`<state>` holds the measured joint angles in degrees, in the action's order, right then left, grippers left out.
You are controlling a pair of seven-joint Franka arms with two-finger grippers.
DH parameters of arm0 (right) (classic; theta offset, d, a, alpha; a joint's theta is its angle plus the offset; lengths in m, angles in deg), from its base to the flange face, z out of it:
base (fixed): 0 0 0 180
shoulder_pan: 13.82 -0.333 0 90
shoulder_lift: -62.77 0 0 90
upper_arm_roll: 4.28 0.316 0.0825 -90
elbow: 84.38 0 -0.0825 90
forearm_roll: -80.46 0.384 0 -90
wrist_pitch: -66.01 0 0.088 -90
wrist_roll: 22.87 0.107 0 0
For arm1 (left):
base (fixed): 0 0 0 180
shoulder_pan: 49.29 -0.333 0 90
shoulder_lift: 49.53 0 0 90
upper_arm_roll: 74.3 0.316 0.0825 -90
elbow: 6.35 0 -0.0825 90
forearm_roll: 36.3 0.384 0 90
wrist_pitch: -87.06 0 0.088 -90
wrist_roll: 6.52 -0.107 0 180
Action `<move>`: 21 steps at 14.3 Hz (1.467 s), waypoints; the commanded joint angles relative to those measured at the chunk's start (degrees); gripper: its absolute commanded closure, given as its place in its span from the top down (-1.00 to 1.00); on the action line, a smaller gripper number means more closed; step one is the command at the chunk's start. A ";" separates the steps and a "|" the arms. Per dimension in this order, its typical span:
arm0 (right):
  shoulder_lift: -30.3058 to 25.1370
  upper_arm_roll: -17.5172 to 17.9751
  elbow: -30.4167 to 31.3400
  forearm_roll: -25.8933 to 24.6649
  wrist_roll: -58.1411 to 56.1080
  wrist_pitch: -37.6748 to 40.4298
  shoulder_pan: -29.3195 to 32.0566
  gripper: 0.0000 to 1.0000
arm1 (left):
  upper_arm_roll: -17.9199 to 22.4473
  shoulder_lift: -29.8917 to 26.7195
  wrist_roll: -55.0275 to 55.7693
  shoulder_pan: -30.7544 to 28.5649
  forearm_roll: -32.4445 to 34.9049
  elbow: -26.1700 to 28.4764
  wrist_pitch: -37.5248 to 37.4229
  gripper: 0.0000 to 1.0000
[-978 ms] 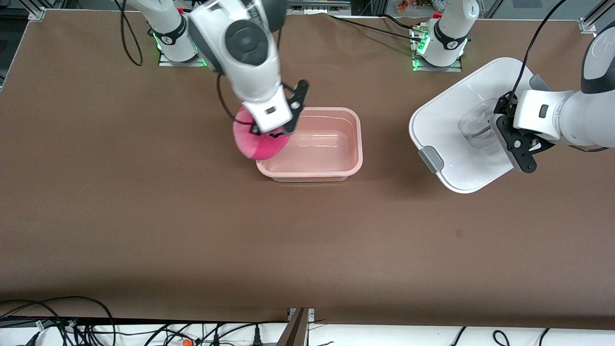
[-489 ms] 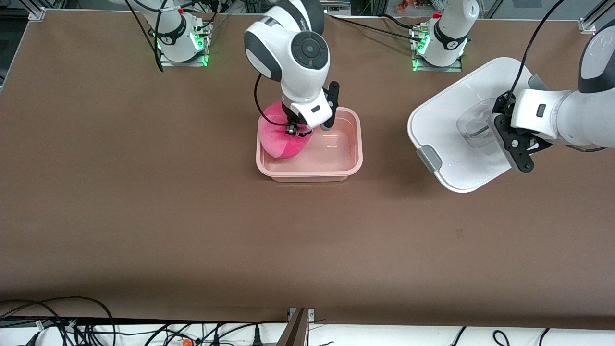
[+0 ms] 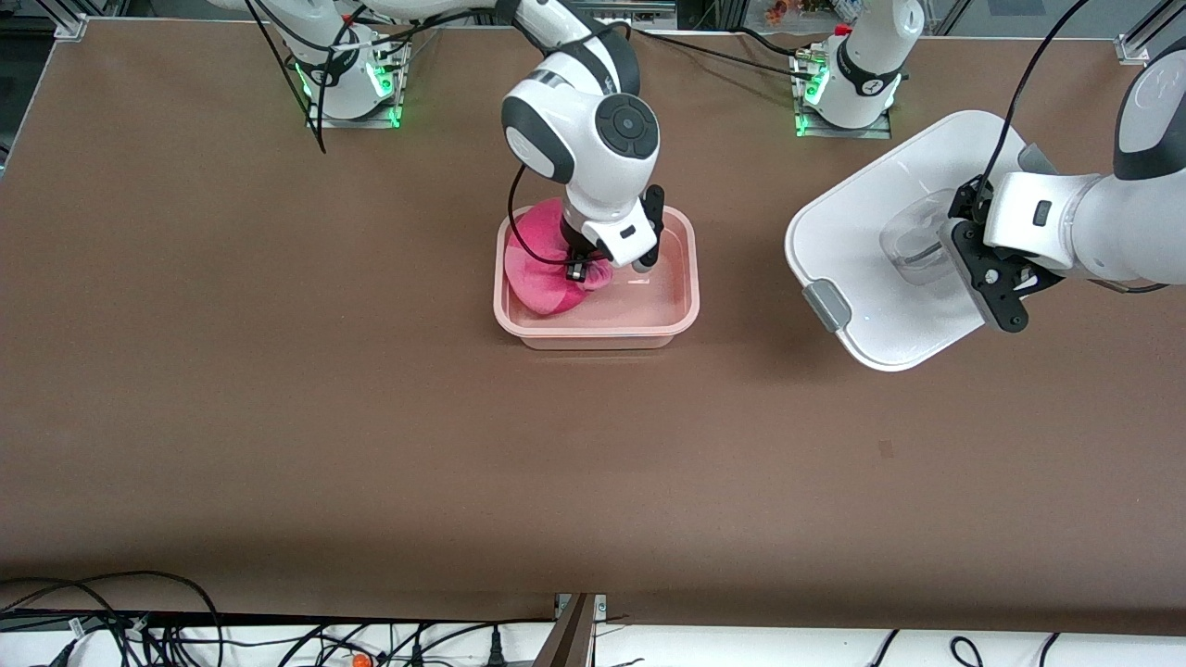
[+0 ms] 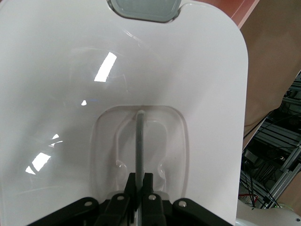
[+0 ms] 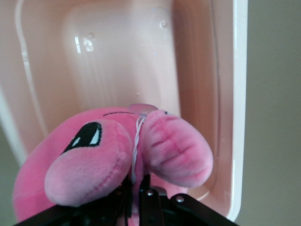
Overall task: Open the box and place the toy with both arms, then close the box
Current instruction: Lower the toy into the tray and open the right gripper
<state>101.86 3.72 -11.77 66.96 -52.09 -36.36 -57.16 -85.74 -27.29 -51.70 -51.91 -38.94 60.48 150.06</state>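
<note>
The pale pink box (image 3: pixel 681 315) stands open mid-table, its inside showing in the right wrist view (image 5: pixel 197 70). My right gripper (image 3: pixel 584 269) is shut on the hot-pink toy (image 3: pixel 542 264) and holds it inside the box, at the end toward the right arm; the right wrist view shows the toy (image 5: pixel 94 160) pinched between my fingers over the box floor. The white lid (image 3: pixel 871 250) is tilted up toward the left arm's end of the table. My left gripper (image 3: pixel 954 245) is shut on its clear handle (image 4: pixel 139 141), and the lid (image 4: pixel 70 70) fills the left wrist view.
A grey clip (image 3: pixel 830 307) sits on the lid's edge nearest the box, and the same clip (image 4: pixel 143 8) shows in the left wrist view. Cables lie along the table's near edge (image 3: pixel 185 630). The arm bases (image 3: pixel 857 83) stand at the table's back.
My right gripper has carried the toy from beside the box's end to over it and down into it. The left gripper and lid have barely moved.
</note>
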 commanded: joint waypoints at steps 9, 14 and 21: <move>5.82 -0.53 -1.42 -5.56 6.62 -5.98 -3.59 0.98 | -0.33 -0.01 -1.22 -0.02 0.26 -0.74 -0.95 -1.00; 5.66 -0.44 -1.85 -5.40 15.57 -10.48 -4.11 1.00 | -0.33 -0.01 -1.22 -0.02 0.26 -0.74 -0.95 -1.00; -4.34 -1.67 -3.08 -3.21 15.94 -7.33 7.73 1.00 | -0.33 -0.01 -1.05 0.33 0.35 -0.74 -0.95 -1.00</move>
<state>102.06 0.88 -15.17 62.25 -36.06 -46.03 -54.46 -85.87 -27.28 -51.79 -51.80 -38.94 60.48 150.05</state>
